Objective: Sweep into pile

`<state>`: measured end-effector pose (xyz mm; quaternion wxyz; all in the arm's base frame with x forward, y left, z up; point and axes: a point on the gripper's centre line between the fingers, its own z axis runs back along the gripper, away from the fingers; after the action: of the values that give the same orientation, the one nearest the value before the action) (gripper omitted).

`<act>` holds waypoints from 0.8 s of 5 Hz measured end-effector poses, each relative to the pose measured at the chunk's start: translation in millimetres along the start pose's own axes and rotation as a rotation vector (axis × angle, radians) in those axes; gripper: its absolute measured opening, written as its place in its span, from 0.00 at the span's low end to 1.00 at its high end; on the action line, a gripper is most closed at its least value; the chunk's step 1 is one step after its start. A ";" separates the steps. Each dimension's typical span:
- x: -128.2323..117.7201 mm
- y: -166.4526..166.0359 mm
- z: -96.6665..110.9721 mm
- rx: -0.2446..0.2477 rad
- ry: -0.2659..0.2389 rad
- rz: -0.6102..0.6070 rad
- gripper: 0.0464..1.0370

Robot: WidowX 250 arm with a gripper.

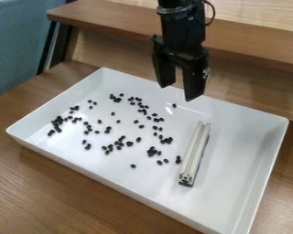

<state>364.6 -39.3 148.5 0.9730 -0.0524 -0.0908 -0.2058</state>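
Black beans scattered in the tray, gripper spread wide above

From where I'm standing, the wooden table (63, 196) comes first, running under and around the white tray (235, 151). The pale bar (194, 153) lies in the tray's right part, its length running from near to far. Loose beans (153, 151) dot the tray's middle and left, some bunched in small clumps, a few on their own; one pair sits just beside the bar. Over the tray's far side hangs the black gripper (179, 91), pointing down, its two fingers well apart. Behind the tray runs a wooden ledge (253, 41), and beyond its left corner stands something blue (17, 41).
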 end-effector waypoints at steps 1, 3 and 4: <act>-2.9 0.5 -15.2 -0.014 0.039 0.010 0.96; 0.7 -37.6 -59.9 -0.052 0.096 0.040 0.96; -8.3 -33.4 -67.0 -0.020 0.123 0.201 0.96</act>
<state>353.9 -75.8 83.5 0.9918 -0.0582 -0.0231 -0.1110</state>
